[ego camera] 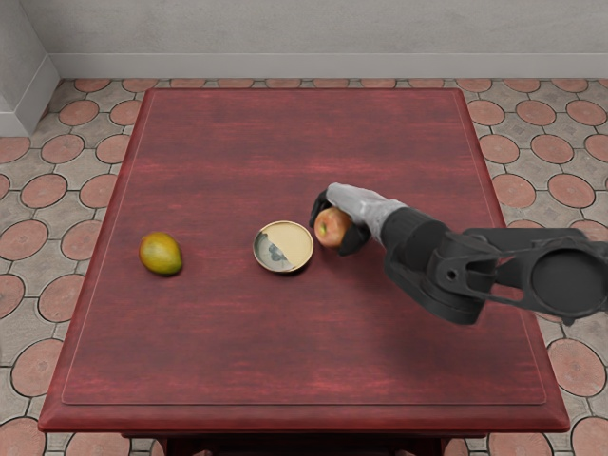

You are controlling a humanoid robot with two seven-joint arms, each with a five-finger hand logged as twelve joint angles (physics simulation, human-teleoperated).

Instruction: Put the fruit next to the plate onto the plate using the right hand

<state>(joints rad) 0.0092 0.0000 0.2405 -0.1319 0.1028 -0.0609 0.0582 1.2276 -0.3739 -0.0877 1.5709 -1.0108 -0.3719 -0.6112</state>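
Head view: fingers of our right hand [345, 217] hugged the apple [332, 227]; the plate [284, 248] lay just beside, toward the left edge of the surface [285, 142].

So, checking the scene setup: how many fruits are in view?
2. An apple, gripped by the right hand, just right of the plate; a yellow-green fruit lies well left of the plate.

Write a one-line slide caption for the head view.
Right hand grasps the apple beside the plate on a red table; a yellow-green fruit lies farther left.
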